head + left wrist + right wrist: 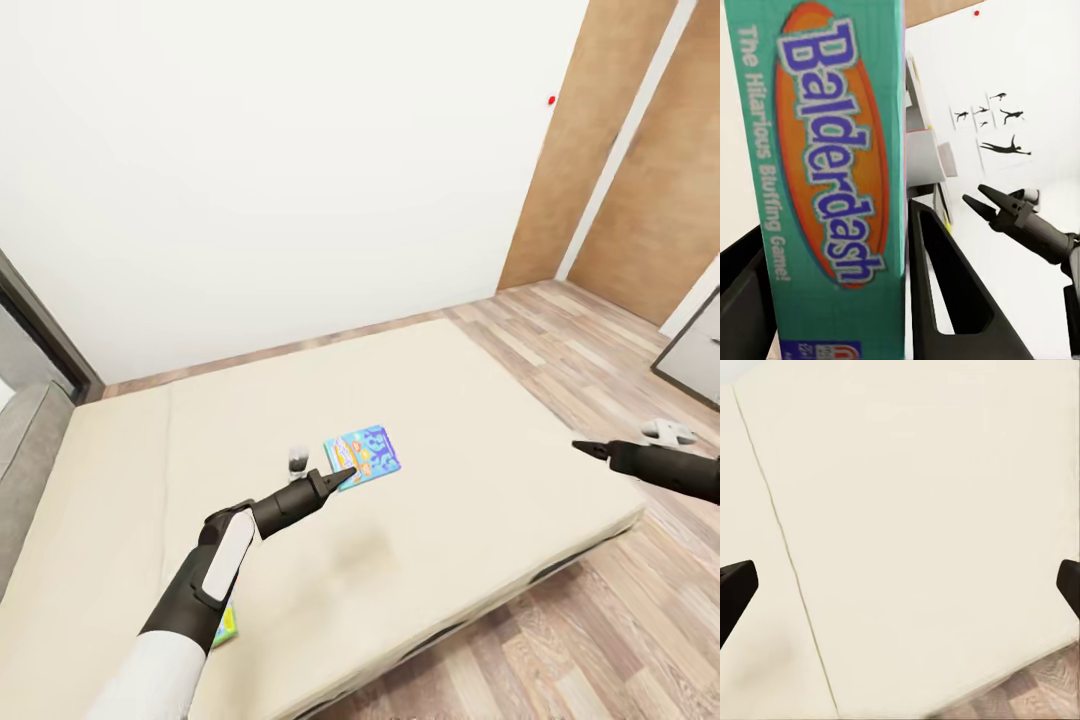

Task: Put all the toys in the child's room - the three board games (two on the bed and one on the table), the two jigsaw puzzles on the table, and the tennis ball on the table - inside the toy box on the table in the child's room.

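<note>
I'm at the bed [470, 440], left gripper [340, 478] clamped on a teal Balderdash game box [832, 165], edge just visible. The green-yellow board game [363, 455] lies on the mattress, partly behind my left arm. My right gripper [588, 449] hangs empty, fingers spread wide; it needs to reach over for the green-yellow one.

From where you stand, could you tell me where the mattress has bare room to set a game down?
Wide bare mattress lies between the blue board game and the bed's right edge, and behind the game toward the wall. Crowded: around the green-yellow game, partly behind the left arm.
</note>
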Robot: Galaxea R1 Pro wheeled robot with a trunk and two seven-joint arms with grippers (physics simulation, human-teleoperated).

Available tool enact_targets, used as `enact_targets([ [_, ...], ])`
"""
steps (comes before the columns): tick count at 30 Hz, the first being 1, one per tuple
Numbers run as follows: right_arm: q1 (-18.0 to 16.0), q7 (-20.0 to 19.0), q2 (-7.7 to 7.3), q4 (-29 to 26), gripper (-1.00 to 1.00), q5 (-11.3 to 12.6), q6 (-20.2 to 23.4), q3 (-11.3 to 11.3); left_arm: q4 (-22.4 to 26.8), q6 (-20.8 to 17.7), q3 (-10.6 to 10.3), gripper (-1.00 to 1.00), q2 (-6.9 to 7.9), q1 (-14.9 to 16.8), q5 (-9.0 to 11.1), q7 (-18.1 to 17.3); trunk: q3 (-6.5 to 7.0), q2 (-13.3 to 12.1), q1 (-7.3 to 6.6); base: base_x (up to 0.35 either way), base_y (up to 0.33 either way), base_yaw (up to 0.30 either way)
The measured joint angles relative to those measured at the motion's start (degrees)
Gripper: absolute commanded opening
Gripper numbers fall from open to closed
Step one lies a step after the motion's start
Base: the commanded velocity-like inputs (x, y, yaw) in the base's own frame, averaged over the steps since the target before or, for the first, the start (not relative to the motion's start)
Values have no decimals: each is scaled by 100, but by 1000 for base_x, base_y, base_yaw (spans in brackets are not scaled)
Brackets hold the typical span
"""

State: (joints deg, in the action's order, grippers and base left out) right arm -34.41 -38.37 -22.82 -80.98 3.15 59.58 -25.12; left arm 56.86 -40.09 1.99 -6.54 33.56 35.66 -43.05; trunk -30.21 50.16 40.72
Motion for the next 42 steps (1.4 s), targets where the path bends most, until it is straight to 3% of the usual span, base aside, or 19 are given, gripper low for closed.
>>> enact_targets([
  [15,23,-8,106,-19,100,16,-1,22,-7,-60,110,-100,24,155,-36,30,280,-602,-330,0,0,-280],
  [36,69,-11,189,-191,100,22,-1,26,-2,-63,144,-100,27,156,-23,32,804,-1446,-792,0,0,-196],
  [42,72,-10,338,-196,100,19,-1,29,0,-69,145,-100,26,156,-8,32,961,-1687,-924,0,0,-153],
])
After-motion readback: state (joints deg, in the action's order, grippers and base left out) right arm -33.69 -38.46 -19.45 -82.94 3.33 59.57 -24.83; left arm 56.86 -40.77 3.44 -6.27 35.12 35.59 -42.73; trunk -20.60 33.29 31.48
